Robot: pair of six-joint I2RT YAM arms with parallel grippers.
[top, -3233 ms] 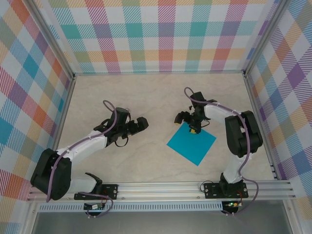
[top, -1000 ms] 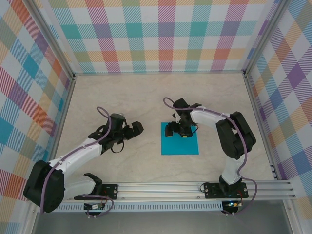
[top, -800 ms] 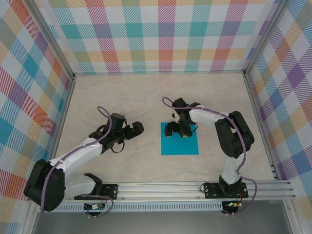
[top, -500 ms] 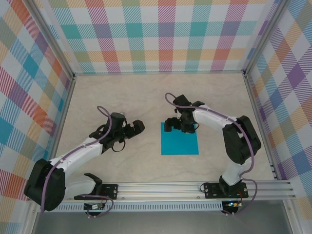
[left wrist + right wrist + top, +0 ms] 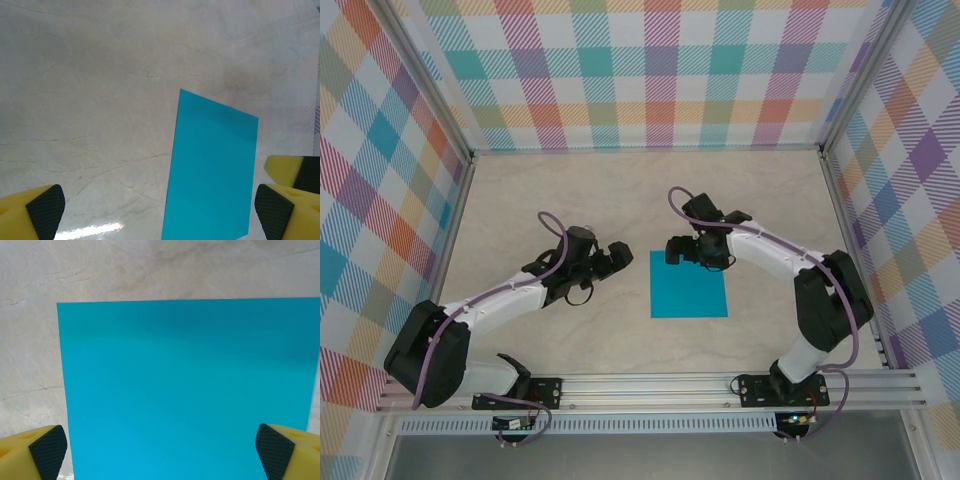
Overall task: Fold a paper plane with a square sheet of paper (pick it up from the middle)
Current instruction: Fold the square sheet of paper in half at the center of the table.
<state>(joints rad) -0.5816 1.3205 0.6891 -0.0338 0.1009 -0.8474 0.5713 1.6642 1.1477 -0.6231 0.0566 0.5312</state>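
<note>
The square sheet of paper [image 5: 689,284] stays put; left gripper [image 5: 619,254] nearer, right gripper [image 5: 673,250] withdrawn, both gaping.

Table [image 5: 570,200]: pale beige marble-look surface, thin brown veins [image 5: 125,162]; bright glare patch [image 5: 95,229] low in left wrist view. Back wall [image 5: 650,80], left wall [image 5: 380,180], right wall [image 5: 910,170]: plaid panels, teal, orange, pink, purple, yellow on white. Metal posts [image 5: 430,85] at far corners of surface, leaning outward. Ribbed aluminium rail [image 5: 650,385] along near edge. Below rail: grey strip [image 5: 650,455], small circuit boards [image 5: 515,424], one toward each end
</note>
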